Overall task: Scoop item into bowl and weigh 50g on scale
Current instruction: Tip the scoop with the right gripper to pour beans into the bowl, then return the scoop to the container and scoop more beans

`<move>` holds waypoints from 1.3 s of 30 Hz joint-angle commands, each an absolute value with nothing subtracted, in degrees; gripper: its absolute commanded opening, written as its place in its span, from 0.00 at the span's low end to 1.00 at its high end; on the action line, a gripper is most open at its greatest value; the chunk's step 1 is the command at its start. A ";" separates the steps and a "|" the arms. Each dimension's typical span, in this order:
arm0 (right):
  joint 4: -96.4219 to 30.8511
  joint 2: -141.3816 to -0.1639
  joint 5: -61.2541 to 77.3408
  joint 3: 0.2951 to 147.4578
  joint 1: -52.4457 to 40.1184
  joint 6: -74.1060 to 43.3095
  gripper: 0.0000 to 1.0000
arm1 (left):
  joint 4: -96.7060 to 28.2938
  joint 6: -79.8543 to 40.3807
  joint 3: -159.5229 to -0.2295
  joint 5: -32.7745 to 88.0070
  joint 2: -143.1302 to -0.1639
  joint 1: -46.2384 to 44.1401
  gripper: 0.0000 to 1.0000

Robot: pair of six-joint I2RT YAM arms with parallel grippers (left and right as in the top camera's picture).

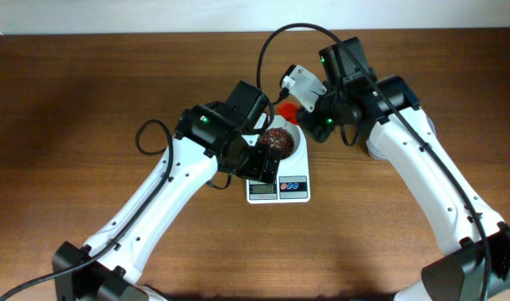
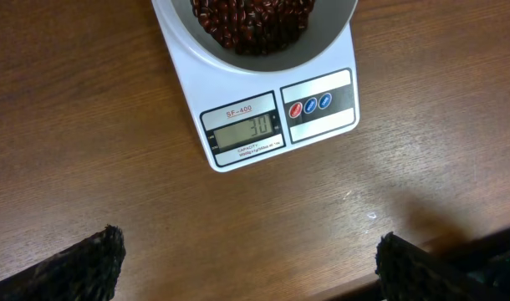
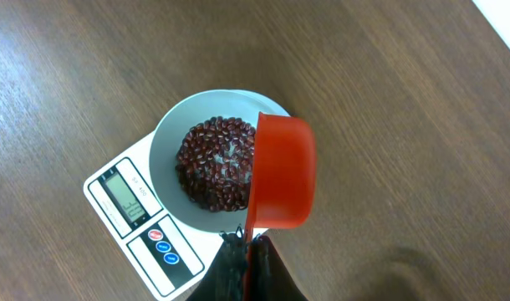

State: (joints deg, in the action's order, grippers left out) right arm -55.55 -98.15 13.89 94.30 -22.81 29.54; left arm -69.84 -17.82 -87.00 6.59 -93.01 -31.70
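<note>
The white bowl (image 1: 295, 149) stands on the white scale (image 1: 278, 189) at mid-table and holds a pile of reddish-brown beans (image 1: 277, 140). In the left wrist view the scale (image 2: 322, 125) has its display toward me, reading 30, with the bowl (image 2: 322, 46) and beans (image 2: 251, 21) at the top edge. My left gripper (image 2: 251, 263) is open and empty, raised by the scale's left side (image 1: 257, 165). My right gripper (image 3: 248, 242) is shut on the handle of a red scoop (image 3: 282, 171), held tipped on its side over the bowl's rim (image 3: 167, 142) beside the beans (image 3: 213, 163).
Black cables loop above the arms (image 1: 272, 42) and left of the left arm (image 1: 146, 138). The brown wooden table ends at a pale wall along the far side (image 1: 155, 17); its edge shows in the right wrist view (image 3: 506, 21).
</note>
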 commanded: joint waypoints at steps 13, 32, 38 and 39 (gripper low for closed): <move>-57.30 -96.79 23.75 95.57 -4.32 8.49 0.04 | -69.69 -18.41 -87.39 6.17 -92.29 -31.94 0.99; -62.85 -114.65 12.69 92.44 11.00 7.84 0.04 | -69.69 -18.41 -87.39 6.17 -92.29 -31.94 0.99; -63.57 -114.96 28.27 92.44 14.57 8.56 0.04 | -69.69 -18.41 -87.39 6.17 -92.29 -31.94 0.99; -63.72 -114.96 32.38 92.44 16.64 8.56 0.04 | -69.69 -18.41 -87.39 6.17 -92.29 -31.94 0.99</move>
